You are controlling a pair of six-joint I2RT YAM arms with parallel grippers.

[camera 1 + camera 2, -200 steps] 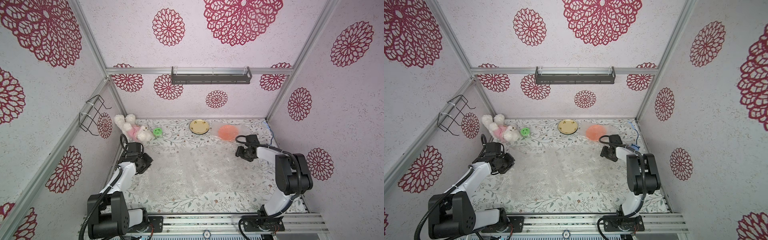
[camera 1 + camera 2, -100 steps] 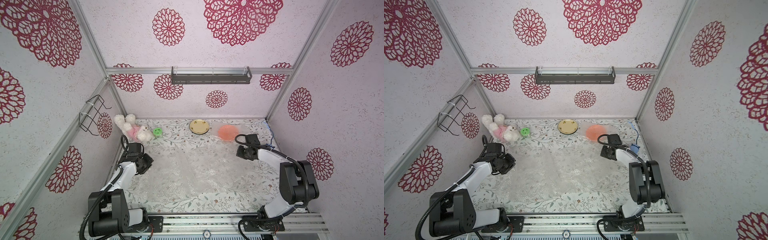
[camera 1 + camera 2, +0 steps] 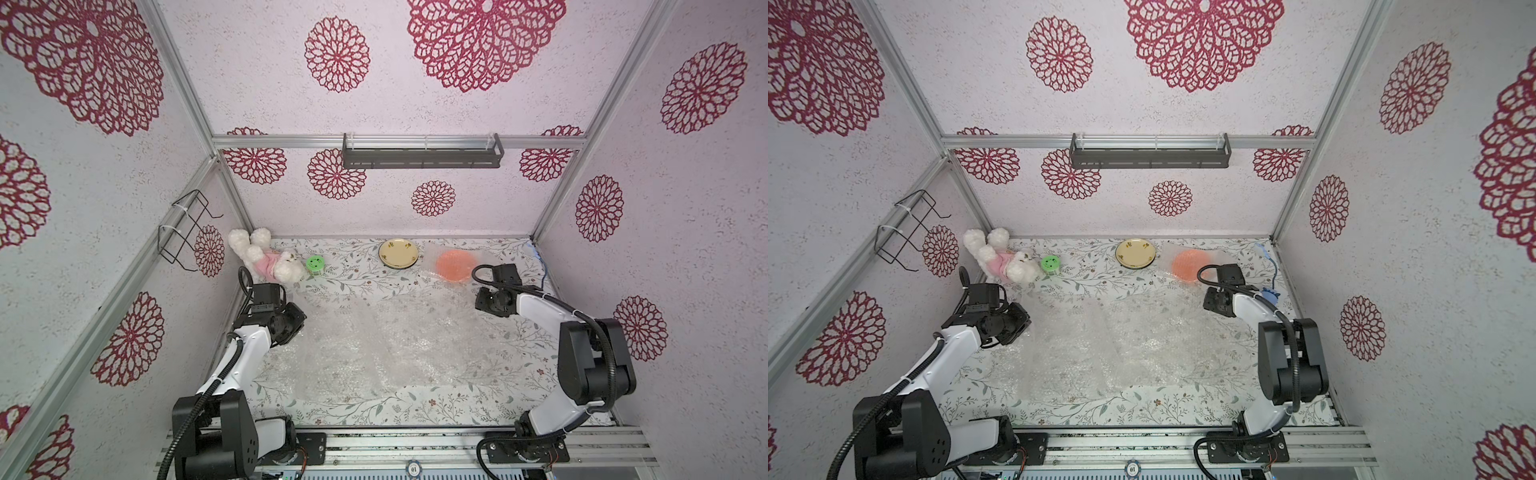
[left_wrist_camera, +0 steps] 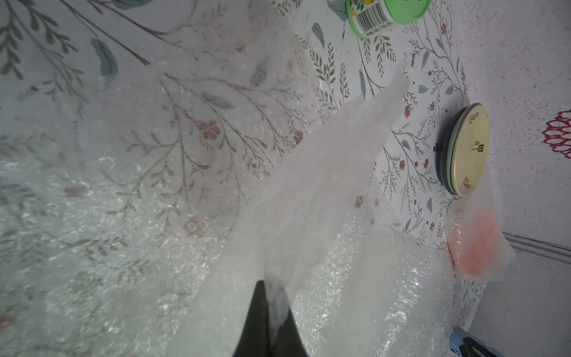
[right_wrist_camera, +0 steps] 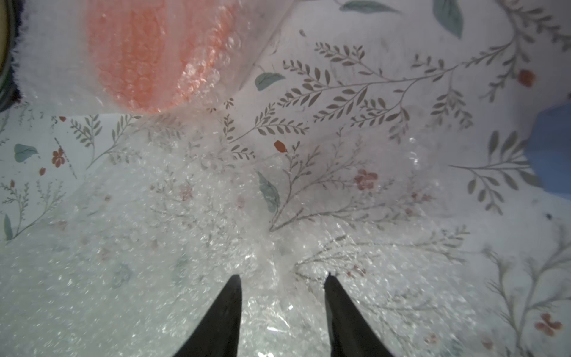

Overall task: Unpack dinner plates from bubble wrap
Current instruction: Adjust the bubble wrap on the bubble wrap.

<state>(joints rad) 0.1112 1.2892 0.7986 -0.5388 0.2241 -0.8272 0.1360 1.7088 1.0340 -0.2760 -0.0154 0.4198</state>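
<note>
The left jaws are closed tight on a fold of the bubble wrap (image 4: 309,191), which stands up from between them as a pale ridge in the left wrist view. The right jaws stand partly apart, low over the same wrap. A puckered crease of it lies in the gap, and neither tip visibly grips it.

In both top views this wrap lies crumpled across the middle of the bench (image 3: 415,409). It reaches from the left jaws at its left edge to the right jaws at its far right corner.

Just beyond the right jaws, near the back wall, the orange plate (image 3: 456,266) lies flat under a smaller sheet (image 5: 55,61) of wrap. Beside it, toward the middle, sits the cream plate (image 3: 399,253), uncovered. The left wrist view shows darker rims beneath it, so it tops a stack.

Further left along the back are a green tub (image 3: 315,263) and a plush toy (image 3: 266,259) in pink. A blue object (image 3: 1268,296) lies by the right wall.
</note>
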